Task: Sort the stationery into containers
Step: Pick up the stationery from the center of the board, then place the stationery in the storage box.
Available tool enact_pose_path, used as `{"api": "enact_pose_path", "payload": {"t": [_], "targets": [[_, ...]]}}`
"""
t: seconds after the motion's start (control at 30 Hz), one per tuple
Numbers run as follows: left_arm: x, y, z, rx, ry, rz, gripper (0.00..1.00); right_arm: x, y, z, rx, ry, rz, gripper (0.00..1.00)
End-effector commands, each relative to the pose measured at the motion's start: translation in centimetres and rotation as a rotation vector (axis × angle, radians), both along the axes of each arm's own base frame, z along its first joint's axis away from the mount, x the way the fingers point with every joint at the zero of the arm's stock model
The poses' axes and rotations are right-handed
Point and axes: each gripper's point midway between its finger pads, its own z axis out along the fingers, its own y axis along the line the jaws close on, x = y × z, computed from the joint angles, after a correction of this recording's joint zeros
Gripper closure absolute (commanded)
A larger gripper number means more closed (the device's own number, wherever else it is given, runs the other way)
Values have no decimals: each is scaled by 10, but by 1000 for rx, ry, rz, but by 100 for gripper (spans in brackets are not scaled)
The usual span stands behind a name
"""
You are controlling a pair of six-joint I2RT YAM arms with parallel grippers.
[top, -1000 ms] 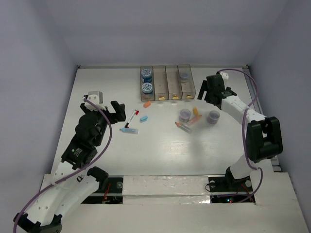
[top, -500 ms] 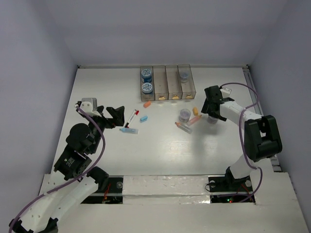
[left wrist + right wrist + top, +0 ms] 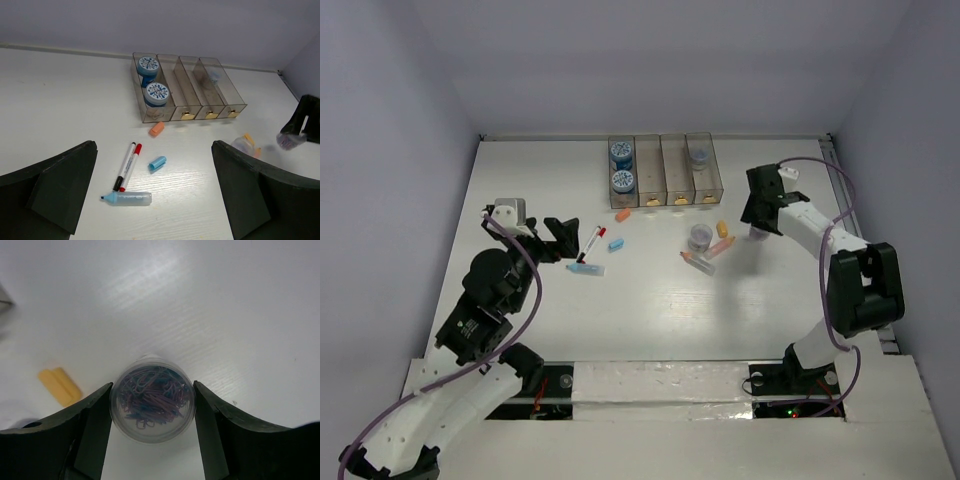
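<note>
Right wrist view is showing the right pincer (image 3: 152,412) gripping a clear round tub of paper clips (image 3: 152,397). Both fingers (image 3: 95,430) are pressing its sides, and the tub is sitting centred between them above the white surface (image 3: 225,300).

As I judge it, the step in hand is carrying this tub to the far-right bin (image 3: 712,182), where a similar tub (image 3: 699,155) is already lying at the far end. Doing it well is likely meaning lifting straight up and keeping the tub level. The fingers would be lining up along the bin's length, since its walls are looking narrow, and lowering into the nearer half.

An orange stick (image 3: 60,386) is lying just beside the tub, and another clip tub (image 3: 700,236) is sitting near it. The stretch toward the bins is looking open, and the side wall (image 3: 890,150) is standing close on the right.

The left pincer (image 3: 563,238) is hanging wide open near the red-capped marker (image 3: 591,241), well apart.
</note>
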Motion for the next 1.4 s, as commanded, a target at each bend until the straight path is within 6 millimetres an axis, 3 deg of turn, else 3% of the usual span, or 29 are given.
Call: {"api": "enact_pose_path", "payload": {"t": [0.0,0.17,0.2,0.23,0.27,0.3,0.4,0.43,0.47,0.5,0.53,0.6,0.67,0.93,1.23,1.37], "targets": [[6,-2,2,8,-15,10,1,49,30,101,55,-262,120,62],[15,2,-6,30,13,41,1,98,77,142,120,-381,303,61],[17,4,-7,31,16,51,1,109,84,128,116,-348,338,60],[19,4,-9,37,22,52,1,117,89,128,124,-346,356,60],[21,4,-12,41,31,58,1,128,103,142,143,-381,397,60],[23,4,-14,46,38,60,1,139,108,127,134,-350,421,60],[29,7,-19,58,56,79,1,162,124,137,130,-374,470,59],[30,7,-21,63,61,79,1,171,127,120,128,-346,476,59],[32,8,-23,69,69,87,1,174,130,115,129,-331,487,59],[33,7,-24,72,74,85,1,183,132,124,123,-349,495,59],[34,7,-25,74,77,85,1,189,134,106,119,-312,500,59],[36,8,-28,79,86,94,1,196,137,104,114,-304,513,59],[39,10,-30,82,93,101,1,201,139,87,110,-271,518,59],[42,11,-34,91,107,107,1,216,142,56,88,-211,534,58],[41,10,-34,89,106,104,1,234,140,38,47,-206,513,58],[42,12,-34,89,107,110,1,241,142,39,49,-224,512,58]]}}
